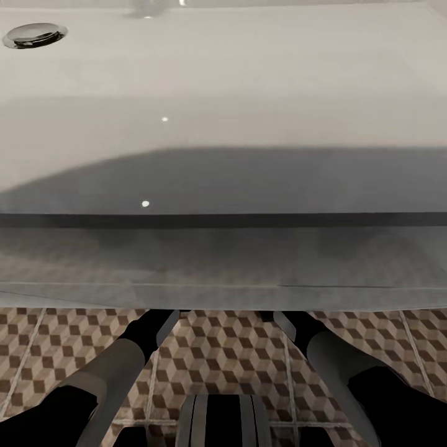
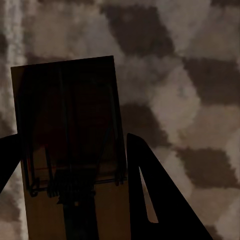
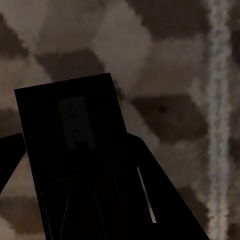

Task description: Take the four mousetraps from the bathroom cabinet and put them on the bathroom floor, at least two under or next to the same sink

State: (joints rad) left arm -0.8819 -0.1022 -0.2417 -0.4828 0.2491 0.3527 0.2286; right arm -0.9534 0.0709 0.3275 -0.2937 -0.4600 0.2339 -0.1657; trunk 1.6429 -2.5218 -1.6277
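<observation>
Under the sink (image 1: 223, 124), a mousetrap (image 2: 70, 145) is clamped in the left gripper (image 2: 75, 165) and another mousetrap (image 3: 75, 150) in the right gripper (image 3: 75, 170), low over the bathroom floor (image 1: 230, 354); bounce is risked if dropped unseen.

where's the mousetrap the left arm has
In the left wrist view, the mousetrap sits between the left gripper jaws, close above the cube-patterned bathroom floor.

Setting was a bathroom. A wide white sink (image 1: 248, 81) with a chrome drain (image 1: 34, 35) sat above the floor. Floor (image 1: 223, 354) was tiled in a brown-beige cube pattern with pale grout.
</observation>
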